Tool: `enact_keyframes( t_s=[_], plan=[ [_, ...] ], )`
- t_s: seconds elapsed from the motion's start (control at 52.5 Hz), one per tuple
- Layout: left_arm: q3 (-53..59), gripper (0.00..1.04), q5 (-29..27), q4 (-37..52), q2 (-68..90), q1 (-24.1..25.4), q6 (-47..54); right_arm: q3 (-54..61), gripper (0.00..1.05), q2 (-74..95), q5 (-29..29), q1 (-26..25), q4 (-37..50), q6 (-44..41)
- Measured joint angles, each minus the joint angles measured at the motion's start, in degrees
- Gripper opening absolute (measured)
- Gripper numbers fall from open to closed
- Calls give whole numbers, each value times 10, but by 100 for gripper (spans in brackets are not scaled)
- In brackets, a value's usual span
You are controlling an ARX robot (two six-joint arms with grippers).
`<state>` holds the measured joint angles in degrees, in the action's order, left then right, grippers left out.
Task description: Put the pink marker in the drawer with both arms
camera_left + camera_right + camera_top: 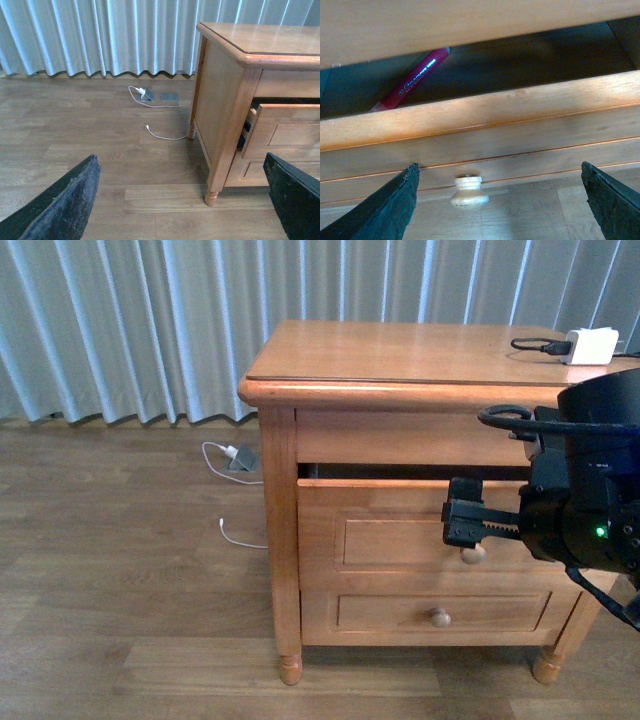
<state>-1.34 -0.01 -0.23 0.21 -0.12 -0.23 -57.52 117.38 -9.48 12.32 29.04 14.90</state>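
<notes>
The drawer [400, 502] is the nightstand's upper one and stands a little way open. The right wrist view looks over its front edge [485, 112]: the pink marker [412, 80] lies inside, in the shadowed gap. My right gripper [462, 512] is open in front of the drawer face, close to its round knob [473, 554]. That knob [469, 192] sits between the spread black fingers [387, 210], nearer one of them and touching neither. My left gripper [185, 200] is open over the floor beside the nightstand, holding nothing; the left arm is out of the front view.
A white charger block [590, 345] with a black cable lies on the nightstand top [400, 350]. The lower drawer [440, 612] is shut. A white cable and plug [235, 455] lie on the wood floor by the grey curtain [130, 320].
</notes>
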Motion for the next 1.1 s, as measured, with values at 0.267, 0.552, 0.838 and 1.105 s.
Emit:
enact_keyframes(
  t_s=[0.267, 0.552, 0.838, 1.105],
  plan=[
    [0, 99, 0, 0, 0, 0, 0, -54, 96, 59, -7, -7, 52, 1],
    [0, 99, 0, 0, 0, 0, 0, -62, 96, 85, -10, -11, 109, -5],
    [0, 99, 0, 0, 0, 0, 0, -11, 96, 41, 0, -12, 120, -30],
    [0, 99, 0, 0, 0, 0, 0, 108, 96, -120, 11, 3, 63, -35]
  ],
)
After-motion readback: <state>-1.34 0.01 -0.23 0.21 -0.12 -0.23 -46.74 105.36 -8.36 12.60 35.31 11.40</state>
